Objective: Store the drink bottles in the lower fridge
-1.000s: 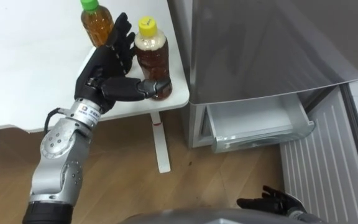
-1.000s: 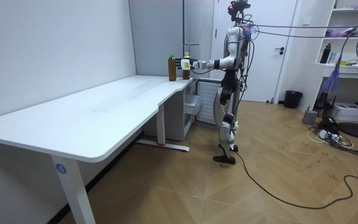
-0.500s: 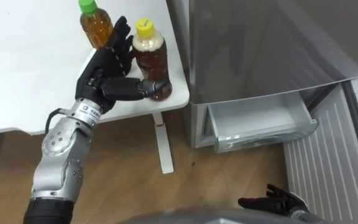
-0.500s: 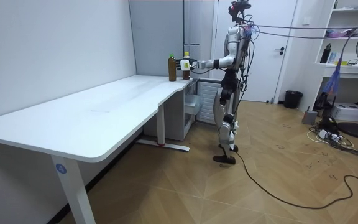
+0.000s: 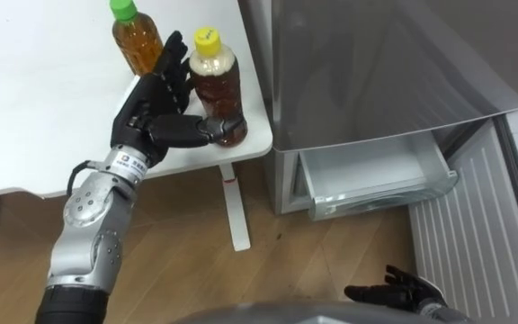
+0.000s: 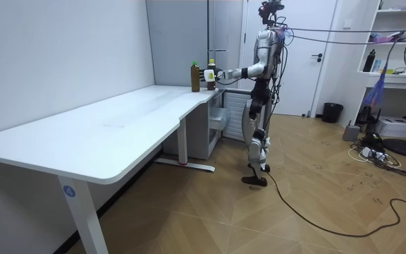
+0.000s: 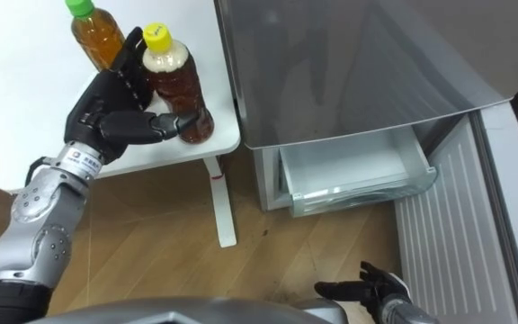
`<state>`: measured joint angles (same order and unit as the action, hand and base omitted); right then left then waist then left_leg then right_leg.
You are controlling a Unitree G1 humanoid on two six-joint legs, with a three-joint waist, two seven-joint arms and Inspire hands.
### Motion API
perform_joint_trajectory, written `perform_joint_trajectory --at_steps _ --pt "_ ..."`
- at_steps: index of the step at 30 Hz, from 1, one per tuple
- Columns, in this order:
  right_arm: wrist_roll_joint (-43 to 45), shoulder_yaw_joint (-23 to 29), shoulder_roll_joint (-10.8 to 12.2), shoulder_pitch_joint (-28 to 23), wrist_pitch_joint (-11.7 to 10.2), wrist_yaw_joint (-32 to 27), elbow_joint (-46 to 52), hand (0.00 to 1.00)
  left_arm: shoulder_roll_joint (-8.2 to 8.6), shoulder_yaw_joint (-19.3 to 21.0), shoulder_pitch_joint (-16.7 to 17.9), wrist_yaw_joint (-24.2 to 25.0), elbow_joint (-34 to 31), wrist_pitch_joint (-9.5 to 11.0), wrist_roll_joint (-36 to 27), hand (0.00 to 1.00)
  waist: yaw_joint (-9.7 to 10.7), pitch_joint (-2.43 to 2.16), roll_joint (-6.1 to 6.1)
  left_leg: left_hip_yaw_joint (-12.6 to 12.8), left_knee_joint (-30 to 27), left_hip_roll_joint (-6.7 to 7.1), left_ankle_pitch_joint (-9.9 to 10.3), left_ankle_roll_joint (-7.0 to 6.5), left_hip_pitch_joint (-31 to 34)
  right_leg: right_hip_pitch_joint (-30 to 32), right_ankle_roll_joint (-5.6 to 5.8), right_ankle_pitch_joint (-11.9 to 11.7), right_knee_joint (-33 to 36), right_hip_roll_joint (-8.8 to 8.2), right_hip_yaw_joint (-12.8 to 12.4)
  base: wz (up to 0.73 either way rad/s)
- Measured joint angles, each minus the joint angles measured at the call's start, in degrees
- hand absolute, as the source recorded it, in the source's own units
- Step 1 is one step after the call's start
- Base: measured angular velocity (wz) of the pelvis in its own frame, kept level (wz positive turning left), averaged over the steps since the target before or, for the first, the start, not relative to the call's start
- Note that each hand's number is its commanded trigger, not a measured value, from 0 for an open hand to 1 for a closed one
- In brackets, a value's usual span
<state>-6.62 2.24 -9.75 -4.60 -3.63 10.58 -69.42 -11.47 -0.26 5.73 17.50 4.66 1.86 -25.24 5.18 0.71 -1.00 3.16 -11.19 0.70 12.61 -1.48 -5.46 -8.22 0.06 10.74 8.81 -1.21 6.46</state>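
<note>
Bright, even indoor light fills the scene, leaving pale reflections across the grey fridge door (image 5: 376,63).

The left robot hand (image 5: 156,108) is black, with a small white label at the wrist. Its arm is shiny silver, with a round part dotted with tiny screws and a thin black cable. The right robot hand (image 5: 394,291) looks black too.

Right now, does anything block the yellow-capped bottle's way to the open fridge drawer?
Nothing visible does. The left hand has its thumb round the yellow-capped bottle on the table corner, and the lower drawer stands pulled out, its door swung aside.
</note>
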Motion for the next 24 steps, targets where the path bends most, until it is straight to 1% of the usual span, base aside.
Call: perform_joint_trajectory --at_steps 7,10,16,24 --pt "-0.4 -0.5 -0.1 0.2 0.0 0.2 0.1 0.00 0.00 -0.7 -2.1 -0.5 0.0 0.0 0.0 0.00 1.0 -0.02 -0.10 0.0 0.0 -0.04 0.0 0.01 0.1 0.1 0.00 0.0 0.0 0.11 -0.2 0.00" --pt "-0.8 -0.6 -0.1 0.2 0.0 0.2 0.1 0.00 0.00 -1.4 -2.5 -0.5 0.3 0.0 0.0 0.00 1.0 -0.02 -0.09 0.1 0.0 -0.04 0.0 0.01 -0.2 0.1 0.00 0.0 0.0 0.11 -0.2 0.00" --pt "-0.9 -0.8 -0.1 0.1 0.0 0.1 0.1 0.00 -0.07 -2.2 -2.8 -1.1 3.1 0.0 0.0 0.00 1.0 0.03 0.00 0.2 -0.1 -0.02 0.0 0.01 -0.2 0.1 0.00 0.0 0.0 0.08 -0.3 0.00" --pt "-1.3 -1.0 -0.1 0.0 0.0 0.1 0.6 0.00 -0.19 -2.2 -3.6 -1.1 3.2 -0.1 0.0 0.00 1.0 0.00 0.14 0.8 -0.1 -0.09 0.0 0.01 0.2 0.3 -0.01 0.0 -0.1 0.13 -0.5 -0.02"
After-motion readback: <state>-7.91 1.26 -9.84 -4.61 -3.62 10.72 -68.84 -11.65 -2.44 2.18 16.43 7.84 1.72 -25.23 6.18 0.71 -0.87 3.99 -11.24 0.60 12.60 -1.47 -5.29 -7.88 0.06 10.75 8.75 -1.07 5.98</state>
